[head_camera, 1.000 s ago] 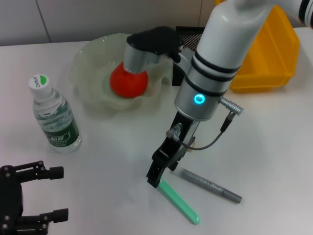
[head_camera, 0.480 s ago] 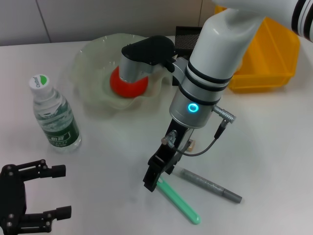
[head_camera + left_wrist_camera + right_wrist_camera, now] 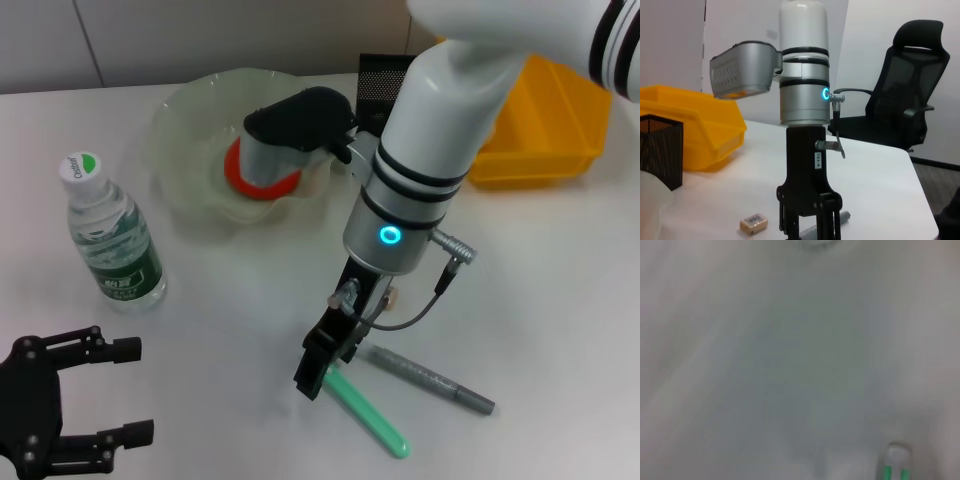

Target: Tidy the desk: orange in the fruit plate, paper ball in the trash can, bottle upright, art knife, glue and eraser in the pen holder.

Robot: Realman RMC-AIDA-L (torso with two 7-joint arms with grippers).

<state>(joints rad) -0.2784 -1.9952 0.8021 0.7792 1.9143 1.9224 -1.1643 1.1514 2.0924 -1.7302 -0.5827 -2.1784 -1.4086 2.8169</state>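
My right gripper (image 3: pixel 314 378) points down at the table, open, its tips at the far end of a mint-green stick-shaped item (image 3: pixel 368 410); I cannot tell whether it touches. In the left wrist view the right gripper (image 3: pixel 810 231) has a gap between its fingers. A grey pen-shaped item (image 3: pixel 430 380) lies beside it. Which one is the art knife and which the glue I cannot tell. The beige eraser (image 3: pixel 391 297) (image 3: pixel 753 223) lies just behind the gripper. The orange (image 3: pixel 240 178) sits in the fruit plate (image 3: pixel 185 120). The bottle (image 3: pixel 110 240) stands upright. The paper ball is out of view.
The yellow trash can (image 3: pixel 560 115) stands at the back right, with the black mesh pen holder (image 3: pixel 383 82) to its left, behind my right arm. My left gripper (image 3: pixel 135 392) rests open at the near left corner. The right wrist view shows only blurred table and a green-white tip (image 3: pixel 895 465).
My right arm has sunk lower and shifted slightly left, bringing its gripper down to the green stick's end. The left gripper drifted a little upward in view.
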